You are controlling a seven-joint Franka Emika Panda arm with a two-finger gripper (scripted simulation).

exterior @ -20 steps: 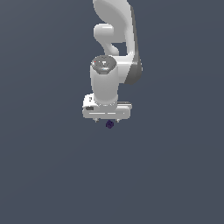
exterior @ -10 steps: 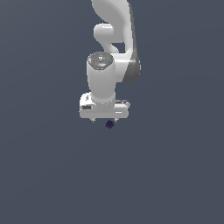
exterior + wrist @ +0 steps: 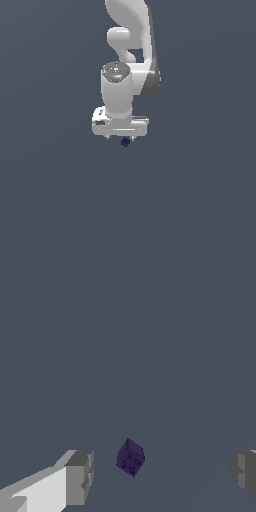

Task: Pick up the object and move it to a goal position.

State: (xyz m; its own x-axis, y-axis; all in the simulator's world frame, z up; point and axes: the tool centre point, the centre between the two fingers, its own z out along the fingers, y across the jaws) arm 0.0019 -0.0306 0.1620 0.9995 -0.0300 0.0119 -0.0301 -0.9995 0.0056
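Gripper (image 3: 160,476): spread wide, grasping nothing.
Cube (image 3: 131,457): between the fingers (image 3: 80,476), touching neither.
Exterior view: cube (image 3: 125,142) peeks out just below gripper (image 3: 120,136).
Change: arm has shifted slightly; cube unmoved.

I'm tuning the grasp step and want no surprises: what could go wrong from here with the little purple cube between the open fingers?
1. The object sits nearer one finger than the other, so closing the gripper may push it sideways first.
2. It lies corner-on to the fingers, so it could twist or squirt out as they meet it.
3. It is tiny beside the gripper, leaving little surface to hold.
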